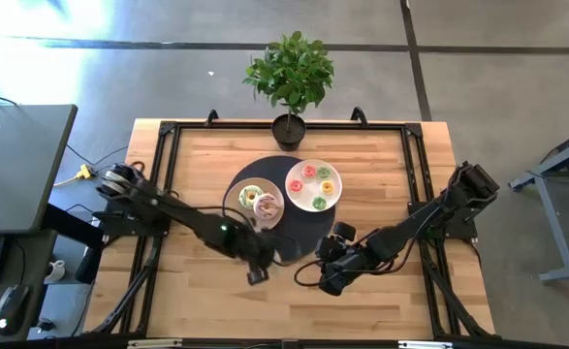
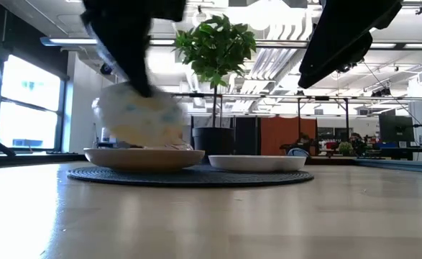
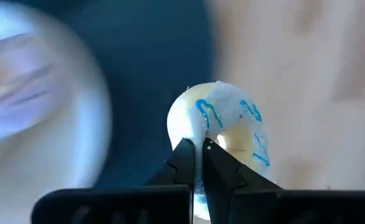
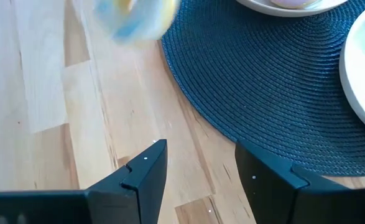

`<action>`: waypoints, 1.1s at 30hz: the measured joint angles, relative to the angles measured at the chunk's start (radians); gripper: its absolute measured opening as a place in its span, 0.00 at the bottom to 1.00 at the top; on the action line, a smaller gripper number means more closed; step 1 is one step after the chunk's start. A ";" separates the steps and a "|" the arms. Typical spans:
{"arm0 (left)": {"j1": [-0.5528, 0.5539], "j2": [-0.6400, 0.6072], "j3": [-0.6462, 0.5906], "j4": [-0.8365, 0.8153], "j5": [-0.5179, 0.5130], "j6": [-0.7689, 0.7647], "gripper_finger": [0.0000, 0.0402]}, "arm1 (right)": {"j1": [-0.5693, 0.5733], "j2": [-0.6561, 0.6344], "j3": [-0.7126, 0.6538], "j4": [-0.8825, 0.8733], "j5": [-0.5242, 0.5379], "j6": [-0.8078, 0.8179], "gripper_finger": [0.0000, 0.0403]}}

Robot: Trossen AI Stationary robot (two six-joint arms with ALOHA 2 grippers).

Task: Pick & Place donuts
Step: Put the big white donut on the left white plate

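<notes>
My left gripper (image 3: 201, 149) is shut on a cream-white donut with blue icing lines (image 3: 227, 127). It holds it by the near edge of the left white plate (image 1: 241, 186); in the low view the donut (image 2: 140, 115) hangs blurred in front of that plate (image 2: 144, 157). Two larger donuts, green (image 1: 250, 196) and pink (image 1: 268, 206), lie on this plate. The right plate (image 1: 300, 199) carries several tiny donuts (image 1: 318, 186). My right gripper (image 4: 201, 163) is open and empty, above bare wood at the near right edge of the dark round mat (image 4: 275, 93). My left gripper pinches the donut's ring at the side nearest the gripper (image 3: 202, 138) between its two fingertips (image 3: 185, 155). The fingers slant down from the table's near left side. The donut is lifted clear, in front of the left plate.
Both plates rest on the dark woven mat (image 1: 294, 242) at the table's middle. A potted plant (image 1: 290, 78) stands at the far edge behind them. Bare wood lies near and to both sides of the mat. A black frame rims the table.
</notes>
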 joint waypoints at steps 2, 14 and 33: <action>0.000 -0.044 -0.003 -0.156 -0.097 -0.022 0.01 | 0.000 0.000 0.000 0.001 0.000 0.000 0.46; 0.086 -0.097 -0.034 -0.323 -0.252 0.039 0.01 | 0.000 0.000 0.000 0.007 0.002 0.003 0.46; 0.190 -0.096 -0.184 -0.186 -0.238 0.065 0.21 | 0.000 0.000 0.000 0.007 0.007 -0.005 0.46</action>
